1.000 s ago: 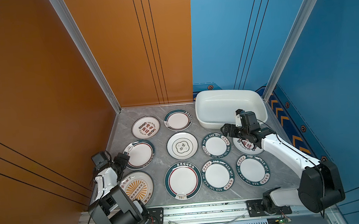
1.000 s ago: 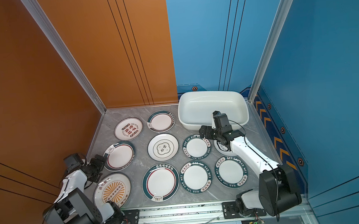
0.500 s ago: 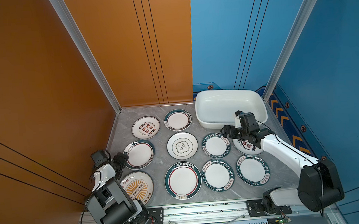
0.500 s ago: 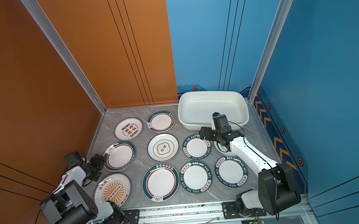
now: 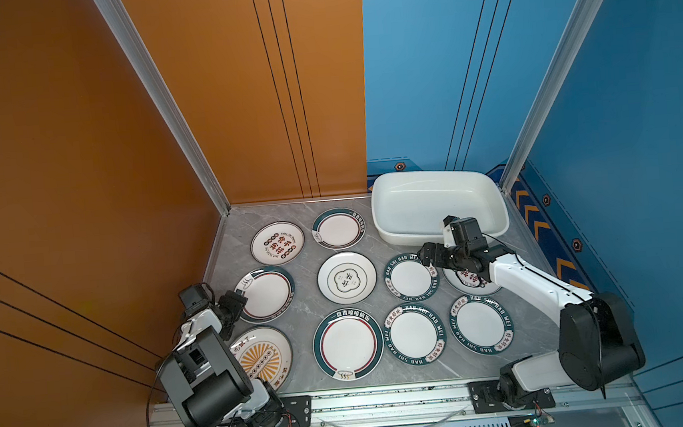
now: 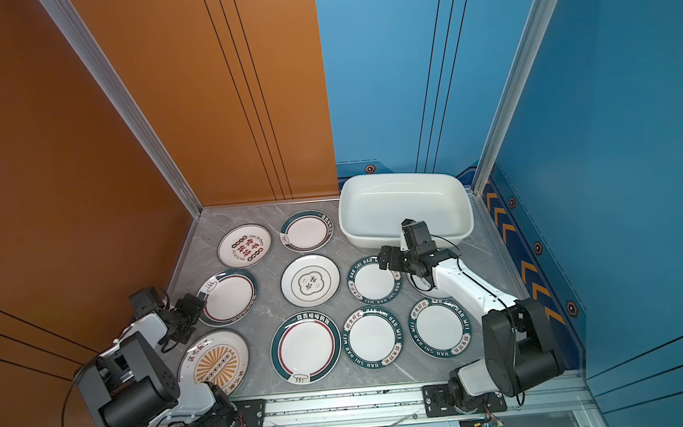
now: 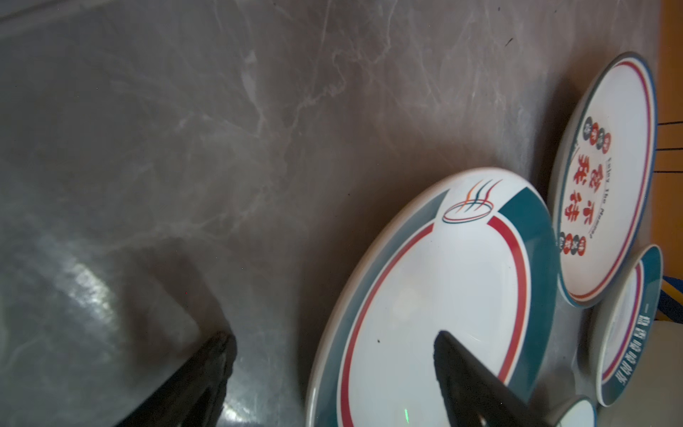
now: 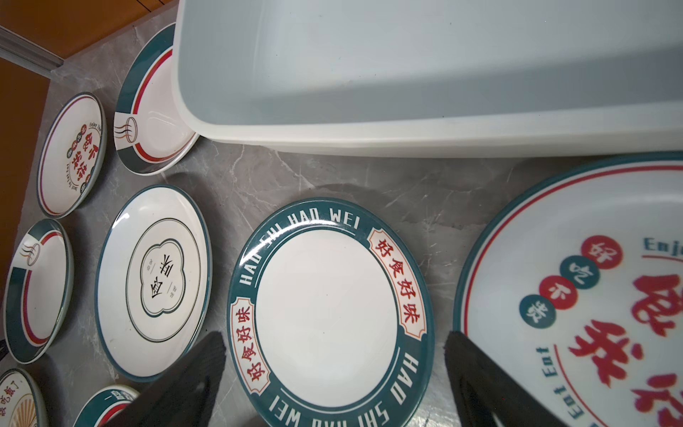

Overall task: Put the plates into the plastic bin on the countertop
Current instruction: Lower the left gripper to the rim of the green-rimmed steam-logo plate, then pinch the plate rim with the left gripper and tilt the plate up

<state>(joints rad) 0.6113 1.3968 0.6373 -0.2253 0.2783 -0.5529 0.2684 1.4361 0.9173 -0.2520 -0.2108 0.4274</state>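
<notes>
Taking the countertop (image 5: 303, 311) as a clock face in both top views, the left gripper (image 5: 236, 304) is low at about 8 o'clock, its jaws spread wide with nothing in them. In the left wrist view one finger (image 7: 469, 377) is over the teal-and-red plate (image 7: 443, 288) and the other over bare marble, so the plate's rim lies between them; whether they touch it I cannot tell. The sunburst plate (image 5: 261, 356) lies at 7 o'clock, just beside the left arm. The flower plate (image 5: 347, 278) is near the centre and a large teal-rimmed plate (image 5: 348, 344) at 6 o'clock. The right gripper (image 5: 428, 255) hovers at about 2 o'clock, jaws released and holding nothing; in the right wrist view a HAO WEI plate (image 8: 329, 310) lies flat between its fingers. A red-character plate (image 8: 591, 295) is partly under the right arm. The plastic bin (image 5: 434, 190) stands at 1 o'clock in the far corner, and every plate I can see lies on the countertop outside it.
</notes>
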